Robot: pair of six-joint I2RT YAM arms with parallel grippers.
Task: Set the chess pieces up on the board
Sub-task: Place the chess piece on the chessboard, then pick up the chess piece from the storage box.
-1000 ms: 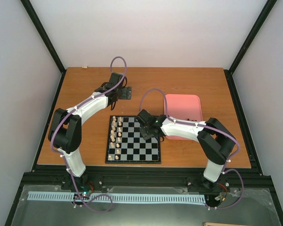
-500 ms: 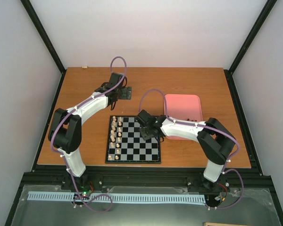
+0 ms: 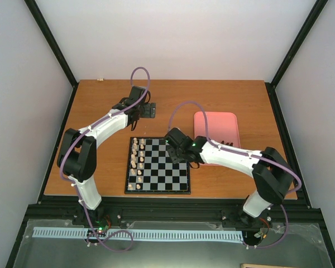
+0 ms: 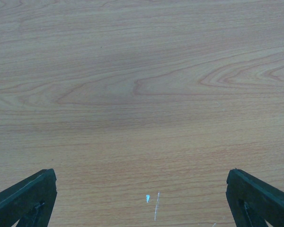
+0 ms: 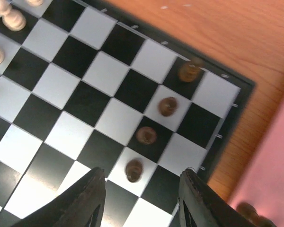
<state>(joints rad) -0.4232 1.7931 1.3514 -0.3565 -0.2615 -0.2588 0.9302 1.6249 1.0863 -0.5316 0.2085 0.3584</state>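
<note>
Hovering over the board [image 5: 61,85], the right gripper [image 5: 142,172] spreads its fingers either side of one dark piece (four chess pieces [image 5: 168,106] stand in a row there). The left gripper [image 4: 141,174] gapes wide above the wooden table [image 4: 142,71].

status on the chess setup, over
Left end effector open over table. Right end effector open above board. Four dark pieces in a row below. Nothing blocking.

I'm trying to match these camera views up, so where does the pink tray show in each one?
Top external: the pink tray lies on the table just right of the board.
Left wrist: not in it.
Right wrist: the pink tray fills the lower right edge, past the board.
Shared landmark: the board's black frame edge facing the tray.
</note>
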